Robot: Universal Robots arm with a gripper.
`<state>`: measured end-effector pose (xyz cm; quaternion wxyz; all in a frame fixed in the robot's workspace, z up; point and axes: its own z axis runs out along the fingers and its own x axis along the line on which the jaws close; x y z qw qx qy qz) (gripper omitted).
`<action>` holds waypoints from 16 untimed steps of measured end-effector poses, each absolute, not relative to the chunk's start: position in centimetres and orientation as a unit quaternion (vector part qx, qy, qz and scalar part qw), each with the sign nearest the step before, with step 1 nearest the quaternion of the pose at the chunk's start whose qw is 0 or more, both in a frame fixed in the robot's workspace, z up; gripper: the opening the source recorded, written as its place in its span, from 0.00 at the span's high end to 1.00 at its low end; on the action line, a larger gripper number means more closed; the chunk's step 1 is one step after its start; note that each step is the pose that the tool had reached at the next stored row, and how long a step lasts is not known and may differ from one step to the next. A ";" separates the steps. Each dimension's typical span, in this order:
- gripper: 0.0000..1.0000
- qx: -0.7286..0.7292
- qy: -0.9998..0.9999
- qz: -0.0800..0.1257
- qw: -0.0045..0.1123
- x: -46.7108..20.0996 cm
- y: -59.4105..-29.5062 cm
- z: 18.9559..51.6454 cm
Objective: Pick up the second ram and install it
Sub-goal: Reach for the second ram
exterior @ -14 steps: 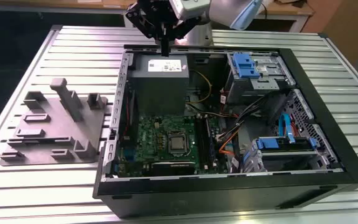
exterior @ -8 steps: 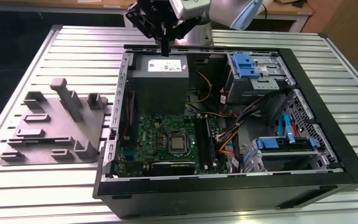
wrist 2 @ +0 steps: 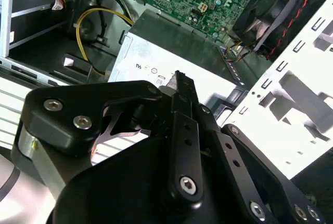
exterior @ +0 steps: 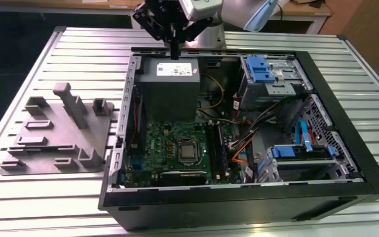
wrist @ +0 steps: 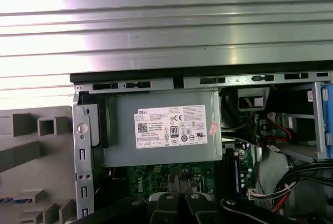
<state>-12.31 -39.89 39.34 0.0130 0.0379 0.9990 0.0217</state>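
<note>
My gripper (exterior: 175,54) hangs over the far end of the open computer case (exterior: 242,197), just above the grey power supply (exterior: 170,86). Its black fingers point down and are shut, and I see nothing between them in the exterior view. Both wrist views show the gripper (wrist 2: 181,78) (wrist: 179,181) with its tips pressed together over the power supply (wrist: 161,130). The second ram is hidden from me. Long black memory slots (exterior: 219,148) run beside the CPU socket (exterior: 188,149) on the green motherboard (exterior: 166,136). I cannot tell whether a stick sits in them.
A grey plastic tray (exterior: 51,148) with upright blocks lies on the slatted metal table (exterior: 45,197) at the exterior view's left, beside the case. Drive cages with blue latches (exterior: 262,69) and loose cables (exterior: 242,143) fill the case at the exterior view's right.
</note>
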 end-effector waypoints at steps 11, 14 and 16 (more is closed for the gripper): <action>0.90 0.038 0.999 0.022 0.013 -14.6 -39.9 39.3; 0.90 0.038 0.999 0.022 0.013 -15.3 -39.9 39.3; 0.90 0.038 0.999 0.022 0.013 -15.7 -39.9 39.3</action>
